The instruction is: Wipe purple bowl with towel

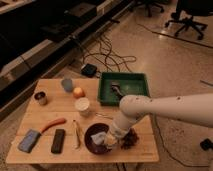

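A wooden table [65, 107] is seen from above and in front, standing on a speckled floor with cables trailing behind it. The white arm [165, 110] is reached in from the right, and its gripper [109, 140] is held above the bowl [92, 142], which sits near the near edge of the table, right of centre. The towel [100, 138] is bunched inside the bowl, under and against the gripper; whether it is clasped cannot be told, since the gripper's end is hidden by the cloth and the wrist. A dark reddish clump [130, 139] lies just right of the bowl. A thin pale stick [77, 134] lies just left of the bowl, then a black bar [58, 140], then a blue sponge [29, 140] at the near left corner. An orange carrot-like piece [54, 123] is placed between the sponge and the table's middle. A white cup [82, 106] stands at the centre, with an orange fruit [78, 92] and a grey-blue cup [67, 84] beyond it toward the far edge. A small metal can [41, 97] stands at the left edge. A green tray [125, 88] with a small dark item inside occupies the far right corner.
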Controlling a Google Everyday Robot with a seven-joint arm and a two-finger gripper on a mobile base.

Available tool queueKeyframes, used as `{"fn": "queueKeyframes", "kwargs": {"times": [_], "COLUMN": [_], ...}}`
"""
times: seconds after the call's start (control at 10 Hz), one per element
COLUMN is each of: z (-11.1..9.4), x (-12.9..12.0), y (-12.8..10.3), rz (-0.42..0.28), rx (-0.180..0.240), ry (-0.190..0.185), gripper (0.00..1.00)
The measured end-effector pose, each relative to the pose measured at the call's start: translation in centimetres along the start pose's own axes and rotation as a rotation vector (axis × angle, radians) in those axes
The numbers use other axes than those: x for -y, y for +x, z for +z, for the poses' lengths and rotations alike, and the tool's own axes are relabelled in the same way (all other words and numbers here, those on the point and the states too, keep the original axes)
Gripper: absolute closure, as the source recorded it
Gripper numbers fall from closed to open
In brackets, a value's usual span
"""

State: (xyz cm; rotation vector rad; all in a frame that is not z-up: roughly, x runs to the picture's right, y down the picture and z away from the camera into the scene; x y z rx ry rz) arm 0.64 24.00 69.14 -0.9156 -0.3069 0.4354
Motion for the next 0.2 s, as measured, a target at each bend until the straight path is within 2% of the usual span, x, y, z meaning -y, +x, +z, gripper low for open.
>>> {"fn": "queueKeyframes", "kwargs": {"times": [0.2], "z": [-0.45], "x": [1.02], "y": [-0.8], "rz": [-0.021], "rx": [0.015], "ry": [0.01], "gripper": [1.0]}}
